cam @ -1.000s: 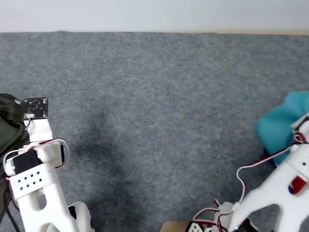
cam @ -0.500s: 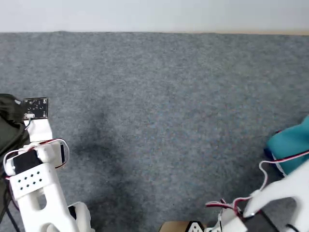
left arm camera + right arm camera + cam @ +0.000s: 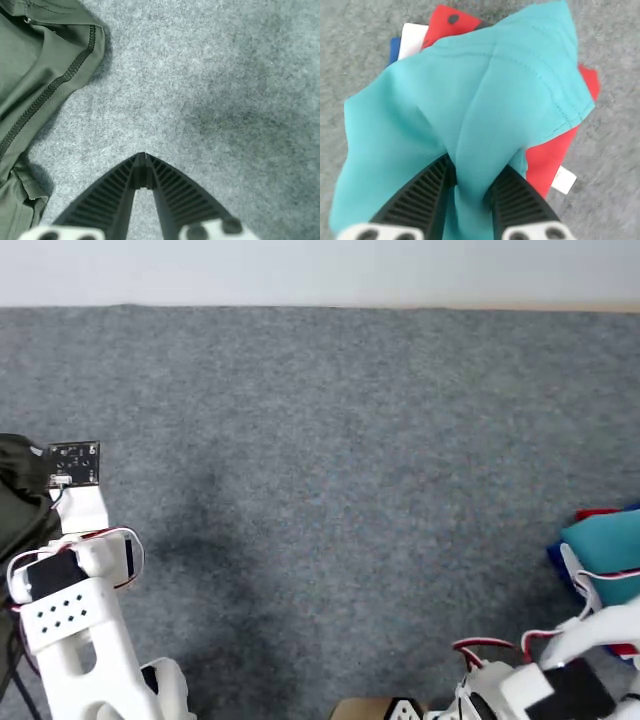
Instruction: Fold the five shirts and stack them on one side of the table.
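1. Within the last second, brought the teal shirt (image 3: 605,545) from higher on the right edge down toward the near right corner, the right arm drawn back toward the front of the tabletop (image 3: 330,440).
2. Now draped over a pile there: a red shirt (image 3: 555,150) underneath, plus a white layer (image 3: 412,42) and a blue layer (image 3: 394,50) peeking out at one end.
3. Pinching a raised ridge of teal cloth between the right fingers (image 3: 427,192); no release yet.
4. Nothing altered on the left: left fingers (image 3: 115,195) pressed together over bare grey, just beside an olive shirt (image 3: 35,65) lying loose at the left edge.
5. Suggests stacking under way on the right side. Teal cloth looks bunched rather than flat, so probably needs letting go and smoothing. Olive shirt apparently unfolded and well apart from the pile.
6. Underfoot for all this, a grey felt-like covering, faintly shadowed near the left arm.
7. Beyond the far edge, a pale wall (image 3: 320,270), with a thin wood-coloured line toward the right.
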{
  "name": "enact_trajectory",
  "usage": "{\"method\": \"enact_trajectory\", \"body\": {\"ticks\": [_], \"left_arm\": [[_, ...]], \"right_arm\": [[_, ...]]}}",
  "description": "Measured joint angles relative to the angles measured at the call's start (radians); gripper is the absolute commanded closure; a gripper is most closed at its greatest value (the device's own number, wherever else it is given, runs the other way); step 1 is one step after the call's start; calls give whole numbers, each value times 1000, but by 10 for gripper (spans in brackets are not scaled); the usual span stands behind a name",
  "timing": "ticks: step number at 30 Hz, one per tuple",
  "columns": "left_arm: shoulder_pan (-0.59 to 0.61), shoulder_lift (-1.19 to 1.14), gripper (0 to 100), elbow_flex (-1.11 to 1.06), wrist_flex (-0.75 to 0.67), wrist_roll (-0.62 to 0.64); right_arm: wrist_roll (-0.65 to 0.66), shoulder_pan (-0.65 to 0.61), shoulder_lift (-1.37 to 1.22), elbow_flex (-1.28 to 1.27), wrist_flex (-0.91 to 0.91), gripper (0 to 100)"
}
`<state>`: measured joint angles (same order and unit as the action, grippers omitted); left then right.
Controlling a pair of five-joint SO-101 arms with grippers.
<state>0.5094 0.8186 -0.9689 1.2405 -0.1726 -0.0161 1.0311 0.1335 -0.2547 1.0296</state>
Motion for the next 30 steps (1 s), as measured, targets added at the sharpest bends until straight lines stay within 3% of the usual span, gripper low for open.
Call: {"method": "enact_trajectory", "body": {"ticks": [5, 11, 14, 21, 24, 27, 30], "left_arm": [[0, 0, 996, 0, 0, 0], [0, 0, 996, 0, 0, 0], [0, 0, 996, 0, 0, 0], [0, 0, 996, 0, 0, 0], [0, 0, 996, 0, 0, 0], [0, 0, 996, 0, 0, 0], [0, 0, 996, 0, 0, 0]], "right_arm": [[43, 8, -40, 0, -12, 943], [55, 40, -46, 0, 6, 600], [55, 54, -46, 34, 68, 530], [55, 51, 75, 150, 203, 641], [55, 18, 137, 155, 209, 774], [55, -35, 163, 155, 209, 984], [55, -81, 163, 155, 204, 957]]}}
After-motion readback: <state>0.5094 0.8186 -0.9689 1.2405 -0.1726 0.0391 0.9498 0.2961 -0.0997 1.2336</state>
